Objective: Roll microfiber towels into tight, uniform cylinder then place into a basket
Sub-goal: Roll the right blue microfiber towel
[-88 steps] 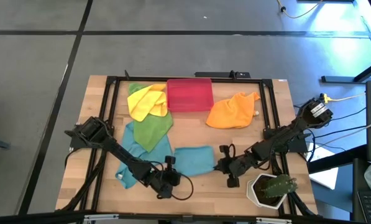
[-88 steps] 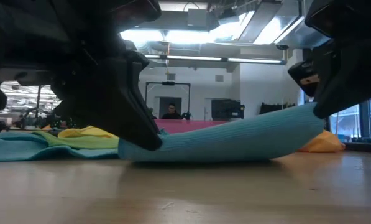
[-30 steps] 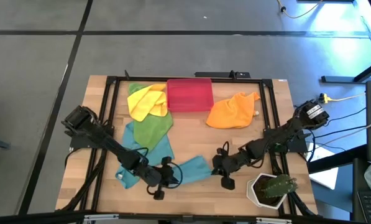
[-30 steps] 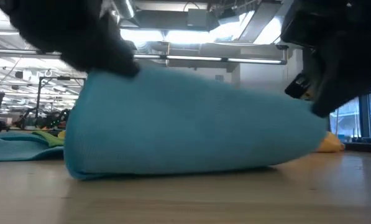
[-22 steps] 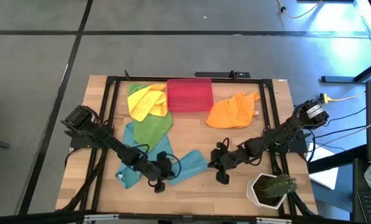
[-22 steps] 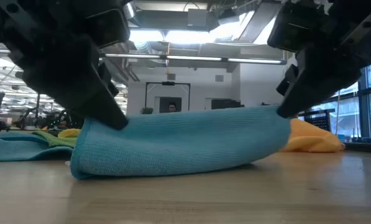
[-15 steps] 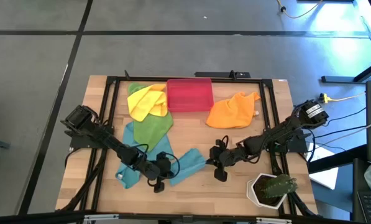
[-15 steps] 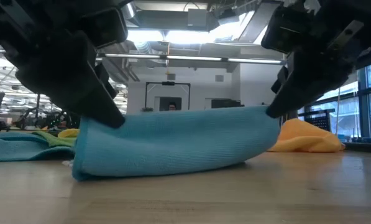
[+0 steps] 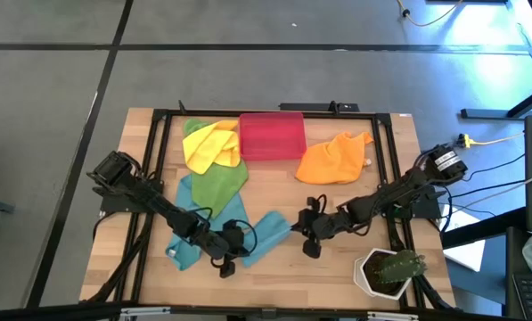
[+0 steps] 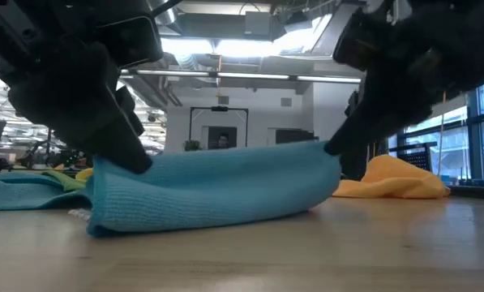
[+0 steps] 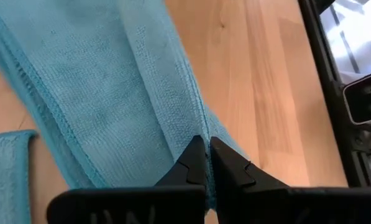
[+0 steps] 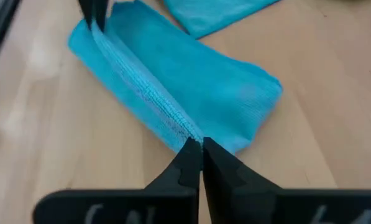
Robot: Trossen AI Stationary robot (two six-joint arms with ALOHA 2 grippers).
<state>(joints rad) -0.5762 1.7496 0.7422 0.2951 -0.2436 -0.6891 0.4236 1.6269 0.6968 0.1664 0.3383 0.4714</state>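
Note:
A teal-blue microfiber towel (image 9: 264, 235), folded into a long band, lies slanted near the table's front between my two grippers. My left gripper (image 9: 237, 248) is shut on its near left end, my right gripper (image 9: 294, 230) on its far right end. A second teal towel (image 9: 187, 250) lies flat at the left, partly under my left arm. The green (image 9: 219, 185), yellow (image 9: 210, 145) and orange (image 9: 334, 159) towels lie loose farther back. The red-pink basket (image 9: 271, 135) stands at the far middle with nothing in it. My left gripper pinches a raised fold ridge (image 11: 199, 127) at the band's left end between its two fingers, slanting down from the near left. That end stands a little raised (image 10: 116, 166); the band's underside rests on the table. My right gripper pinches the stacked hemmed edges (image 12: 186, 134) at the band's right end, several layers, slanting down from the right. The hem runs away from the fingers along the band. That end (image 10: 327, 154) is held up a little, and the lower fold lies on the table (image 10: 209, 219).
A white pot with a cactus (image 9: 390, 270) stands at the near right corner, close in front of my right arm. A black frame (image 9: 159, 120) runs around the work area. Bare wood shows in front of the band and between it and the orange towel.
Both grippers have shifted the teal towel a little to the left. My right gripper has gone toward the left and far side, so the band is shorter and slanted. Both stayed shut on it.

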